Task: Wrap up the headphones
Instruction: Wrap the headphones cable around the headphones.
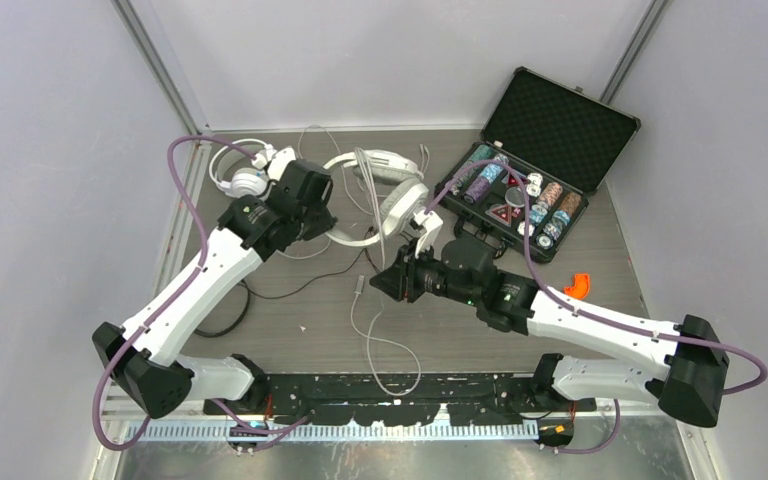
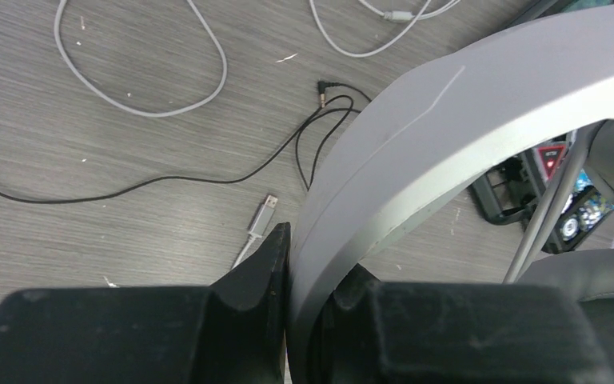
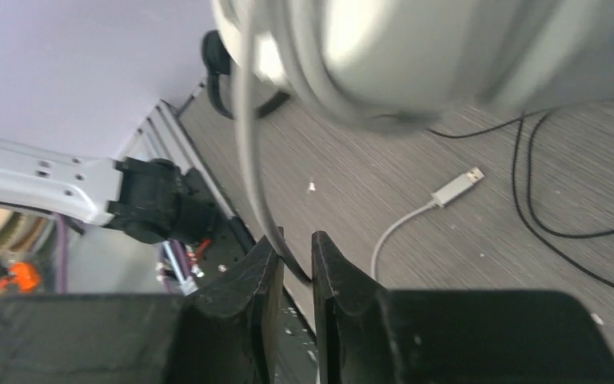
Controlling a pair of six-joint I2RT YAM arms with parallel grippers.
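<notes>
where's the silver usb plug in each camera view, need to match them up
Top external: the usb plug lies mid-frame, at the upper end of a loose white cable.
Left wrist: the usb plug is low centre, left of the white headband.
Right wrist: the usb plug is right of centre.
Shared landmark: the thin black cable running close by it.

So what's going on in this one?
Two arms are working on one white headset. The left pincer is clamped on its headband. The right pincer has the thin white cable between its fingers, though whether it pinches it is unclear. Cable with a USB plug lies loose on the table, so the wrapping isn't finished.
</notes>
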